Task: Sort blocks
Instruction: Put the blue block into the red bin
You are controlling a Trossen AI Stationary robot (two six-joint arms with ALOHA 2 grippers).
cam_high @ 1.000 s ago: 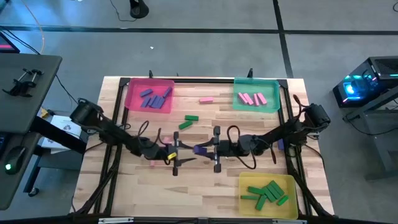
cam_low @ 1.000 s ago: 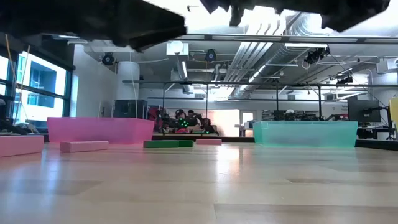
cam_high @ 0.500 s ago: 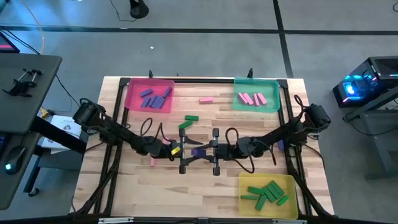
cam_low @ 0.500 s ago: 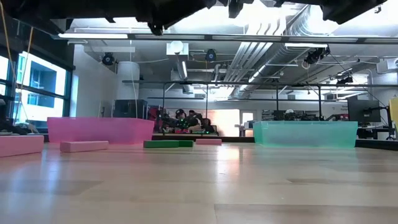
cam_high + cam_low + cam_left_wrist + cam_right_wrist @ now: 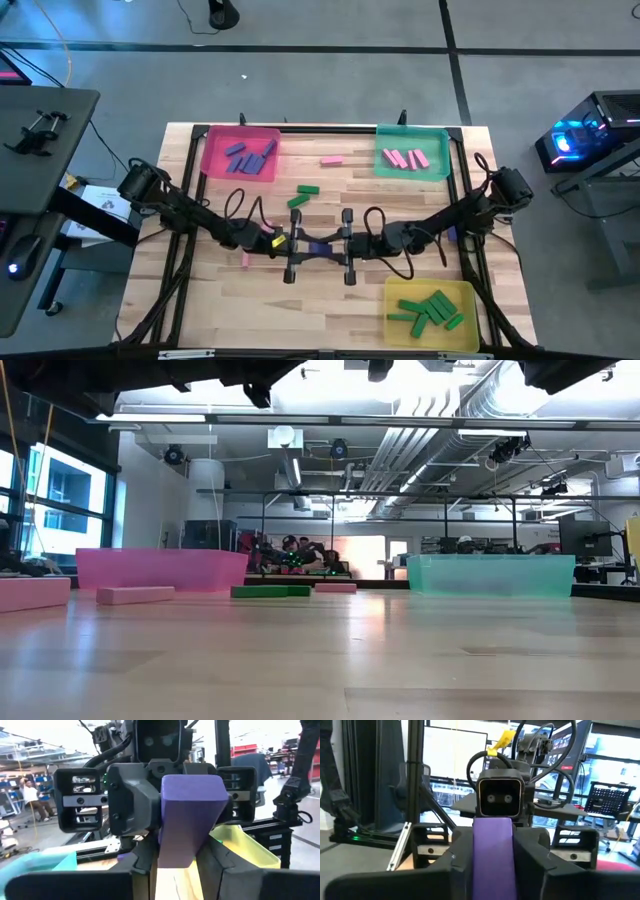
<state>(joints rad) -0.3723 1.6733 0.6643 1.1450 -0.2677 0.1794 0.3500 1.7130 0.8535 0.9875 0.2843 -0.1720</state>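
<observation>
Above the middle of the wooden desk, the left gripper and the right gripper are facing each other, both sets of jaws clenching opposite ends of one small blue-purple rectangular block, which is hanging in the air between them. Other blue-purple blocks are lying in the pink square plastic tray, pink blocks in the teal square plastic tray, and green blocks in the yellow square plastic tray. Two loose green blocks and a loose pink block are lying on the desk between the far trays. No readable writing or brand is showing.
</observation>
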